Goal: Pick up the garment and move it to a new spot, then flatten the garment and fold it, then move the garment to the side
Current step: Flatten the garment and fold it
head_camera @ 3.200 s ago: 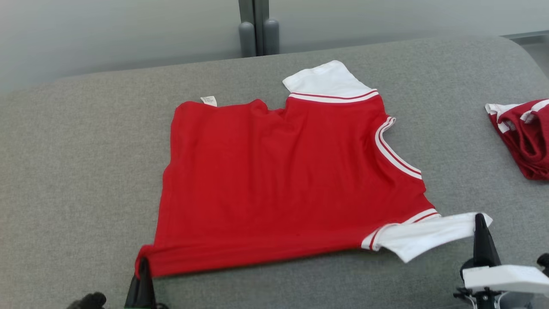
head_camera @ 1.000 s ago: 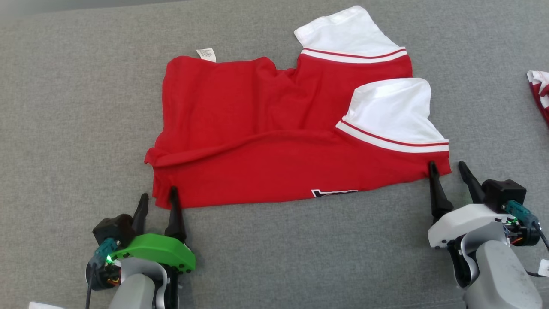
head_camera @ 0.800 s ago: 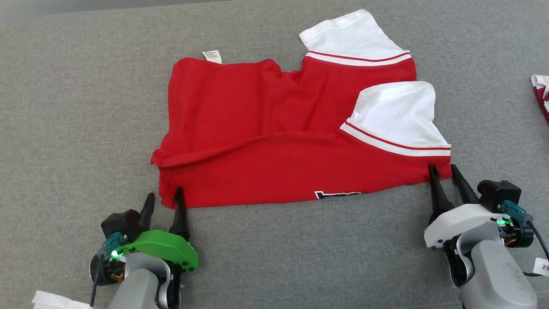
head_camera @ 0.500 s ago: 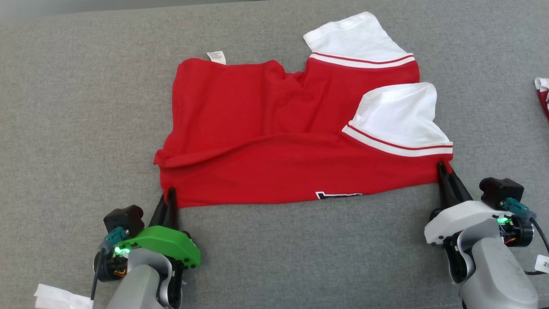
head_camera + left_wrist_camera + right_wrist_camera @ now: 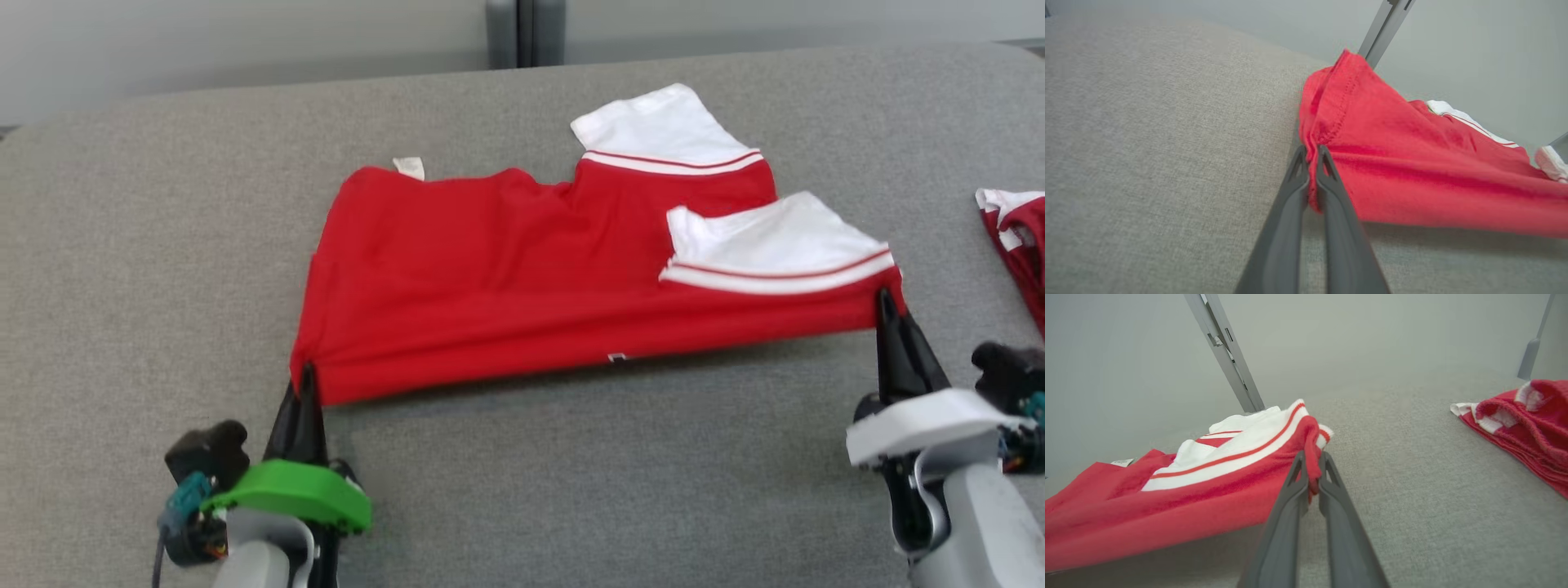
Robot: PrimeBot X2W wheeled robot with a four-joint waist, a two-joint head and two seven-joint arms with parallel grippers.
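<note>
Two grippers hold the near edge of a red shirt (image 5: 490, 269) off a grey pad (image 5: 571, 490), the cloth stretched taut between them. The left gripper (image 5: 306, 371), above its green housing, has its jaws clamped on the hemmed corner at the shirt's left end. The right gripper (image 5: 886, 296) is clamped on the corner below a white sleeve (image 5: 767, 237) that lies folded over the red.

The shirt sits mid-pad, its far part resting flat, with a second sleeve (image 5: 653, 122) and a tag (image 5: 408, 167) at the far edge. The near edge hangs just above the pad, a shadow beneath it.

The wide, level grip on both corners appears meant to stop the doubled edge sagging or skewing while it is carried. Judging by the layers, the shirt is partway through folding, and a further fold toward the far edge looks the likely next step; the move aside is not yet done. A slip at either corner would let the layers slide apart.

Another red-and-white garment (image 5: 1016, 245) lies bunched at the pad's right, well apart.
</note>
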